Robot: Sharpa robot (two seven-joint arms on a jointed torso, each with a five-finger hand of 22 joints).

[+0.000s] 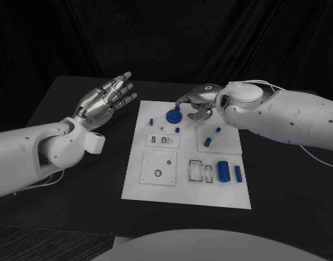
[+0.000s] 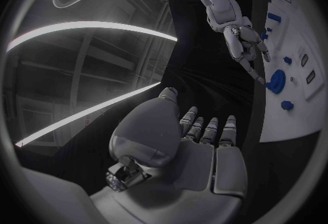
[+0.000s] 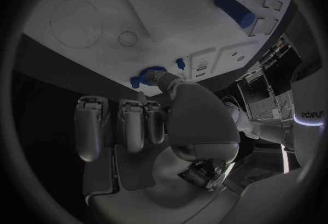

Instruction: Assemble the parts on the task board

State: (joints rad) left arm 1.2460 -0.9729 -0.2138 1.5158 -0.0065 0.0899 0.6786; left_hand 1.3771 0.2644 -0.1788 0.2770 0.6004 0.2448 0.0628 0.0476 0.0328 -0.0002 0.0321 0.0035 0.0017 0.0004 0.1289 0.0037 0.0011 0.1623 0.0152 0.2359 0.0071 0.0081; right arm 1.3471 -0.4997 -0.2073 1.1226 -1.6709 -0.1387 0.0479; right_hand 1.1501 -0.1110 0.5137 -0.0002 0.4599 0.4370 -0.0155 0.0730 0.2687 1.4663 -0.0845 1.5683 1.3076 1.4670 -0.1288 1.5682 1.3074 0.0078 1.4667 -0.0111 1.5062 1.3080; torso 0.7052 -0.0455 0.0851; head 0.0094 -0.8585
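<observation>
My right hand (image 1: 200, 104) reaches the small blue piece behind the blue disc (image 1: 174, 116) at the board's (image 1: 186, 190) top, holding nothing; left hand (image 1: 104, 101) spread, empty. Disc looks rigid, light: grip its rim.

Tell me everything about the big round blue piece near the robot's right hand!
The big round blue piece looks like smooth plastic: a flat disc with a short post rising from its middle. It sits upright near the far edge of the white task board, with smaller blue parts close by. The right hand hangs right beside it, and in the left wrist view a fingertip reaches the small blue piece beside its rim. Whether the fingers actually grip it, I can't tell.
</observation>
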